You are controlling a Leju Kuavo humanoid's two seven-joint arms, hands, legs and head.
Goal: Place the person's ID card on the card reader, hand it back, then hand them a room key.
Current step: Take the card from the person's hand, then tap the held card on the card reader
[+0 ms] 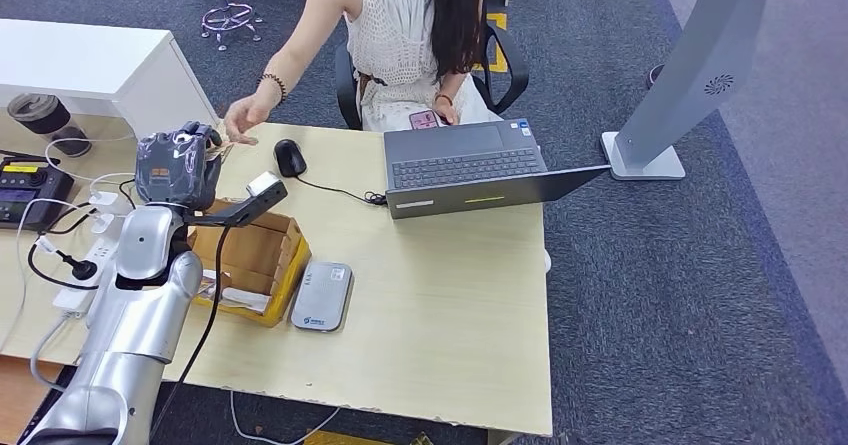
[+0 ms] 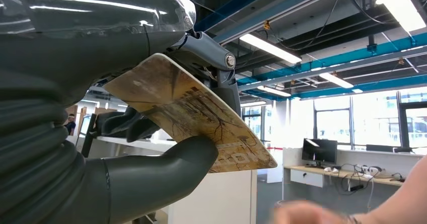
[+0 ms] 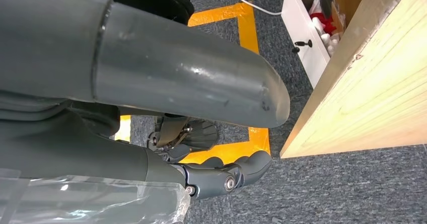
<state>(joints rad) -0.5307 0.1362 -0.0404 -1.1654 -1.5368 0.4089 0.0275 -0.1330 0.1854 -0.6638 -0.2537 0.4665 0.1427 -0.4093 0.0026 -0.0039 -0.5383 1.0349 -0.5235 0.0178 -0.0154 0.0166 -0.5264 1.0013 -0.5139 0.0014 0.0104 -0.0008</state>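
Brown and cream, printed with a tree pattern, the room key card (image 2: 196, 110) sits pinched between the thick grey thumb (image 2: 166, 171) and the darker fingers of the left hand (image 1: 180, 165), which is raised over the back of the wooden desk (image 1: 450, 295); in the head view the card is mostly hidden behind the hand, whose plastic-wrapped back blocks it. The person's hand (image 1: 240, 117) reaches in just beside the robot's fingers, and from the left wrist it appears as a blur at the edge, so contact with the card cannot be told. Her face is cut off by the picture's edge, and her other hand holds a pink phone (image 1: 424, 119) in her lap. On the desk lie the grey card reader (image 1: 322, 295), a cardboard box (image 1: 255, 255) partly covered by the arm, a black mouse (image 1: 290, 157) and an open laptop (image 1: 465, 165). The right hand (image 3: 221, 176) hangs beside the desk edge above the carpet, fingers extended with nothing visible in them, though the thumb and forearm hide much of it.
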